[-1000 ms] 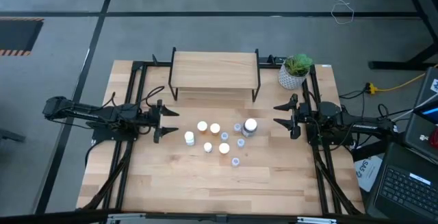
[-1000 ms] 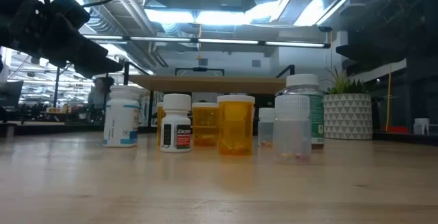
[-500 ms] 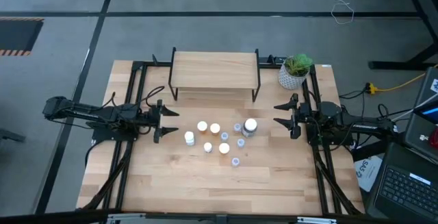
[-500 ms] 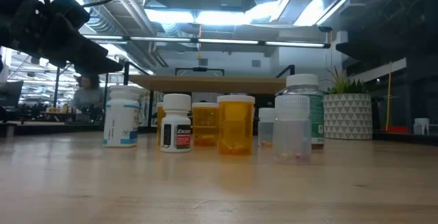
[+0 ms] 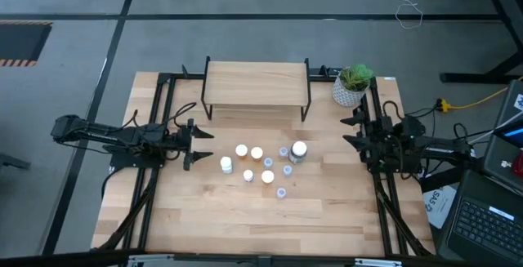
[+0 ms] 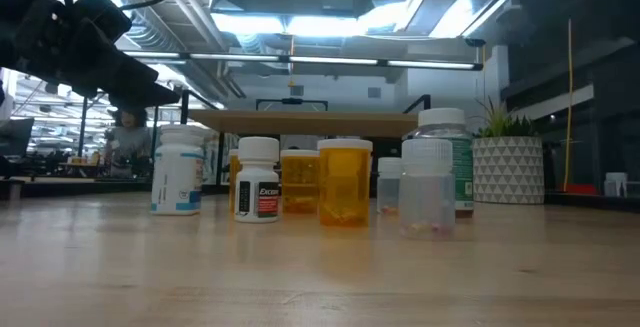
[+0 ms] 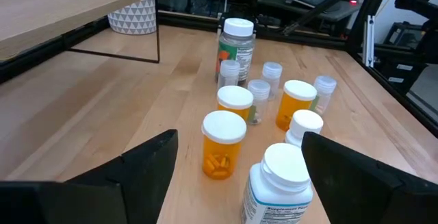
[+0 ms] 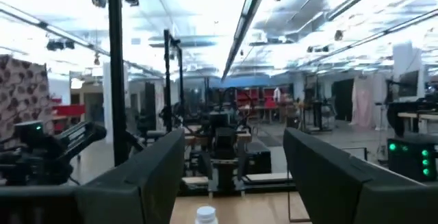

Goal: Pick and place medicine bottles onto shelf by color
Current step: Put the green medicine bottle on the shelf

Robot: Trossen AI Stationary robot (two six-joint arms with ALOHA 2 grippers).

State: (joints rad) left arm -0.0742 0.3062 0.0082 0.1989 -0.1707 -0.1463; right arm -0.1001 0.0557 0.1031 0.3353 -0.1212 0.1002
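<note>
The medicine bottles (image 5: 263, 164) stand upright in a cluster on the tabletop's middle. They are several orange ones (image 7: 222, 144), two white ones (image 7: 280, 183), several tiny clear ones (image 7: 272, 73) and a larger green-labelled one (image 7: 236, 46). The shelf (image 5: 256, 83) stands on black legs at the far edge. My left gripper (image 5: 200, 145) is open and level, just left of the cluster. My right gripper (image 5: 351, 131) is open near the right edge, apart from the bottles and tipped up. Its wrist view shows mostly the room.
A white pot with a green plant (image 5: 352, 86) stands at the far right corner, beside the shelf. Black frame rails (image 5: 155, 177) run along both table sides. Bare wood (image 5: 245, 218) lies between the cluster and the near edge. A laptop (image 5: 490, 218) sits off the table's right.
My right gripper has drawn back toward the table's right edge and tipped upward, and its dark shape has risen to the low view's top right corner. The left arm and the bottles have stayed still.
</note>
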